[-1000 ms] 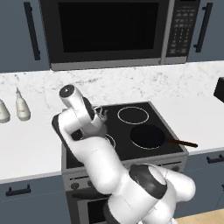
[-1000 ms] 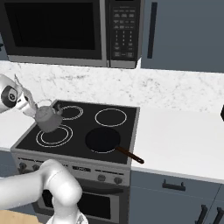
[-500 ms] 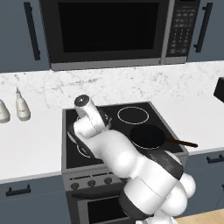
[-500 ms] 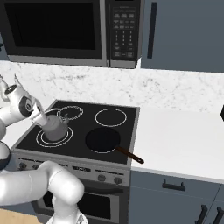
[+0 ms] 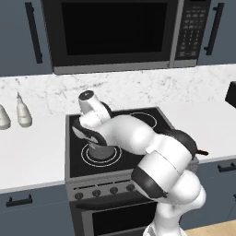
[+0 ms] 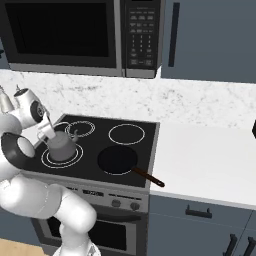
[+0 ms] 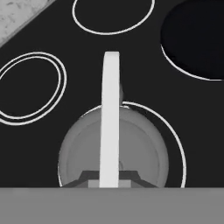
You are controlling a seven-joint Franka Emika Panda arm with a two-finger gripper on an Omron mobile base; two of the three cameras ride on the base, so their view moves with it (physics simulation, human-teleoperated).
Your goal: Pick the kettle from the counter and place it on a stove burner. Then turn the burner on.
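There's the small squat dull-grey metal kettle (image 6: 61,146), sitting square inside the large double white ring of the front-left stove burner (image 6: 46,159) on the black glass cooktop (image 6: 135,150), left of centre in the right base frame. From the left base camera only the kettle's lower body (image 5: 102,150) peeks out beneath the white arm, middle-left of frame, with the burner rings (image 5: 87,156) curving round it.

Looking straight down through the hand camera, the kettle (image 7: 140,153) fills the lower middle, its pale arched handle (image 7: 110,118) running up the frame like a bar across the lid, and the burner ring (image 7: 175,140) hugging its right side. The two-finger gripper (image 6: 46,134) hangs right over the kettle at the handle; its tips are tucked low at the bottom edge, and whether they're clamped on that handle or let go, I cannot tell.

Beside it, lower centre of the right base frame, a black frying pan (image 6: 118,160) rests on the neighbouring front burner, handle pointing lower right. The white marble-look counter (image 6: 200,160) spreads off right. At the far left of the left base frame, two white pear-shaped bottles (image 5: 23,115) stand on the counter, well apart from the stove.
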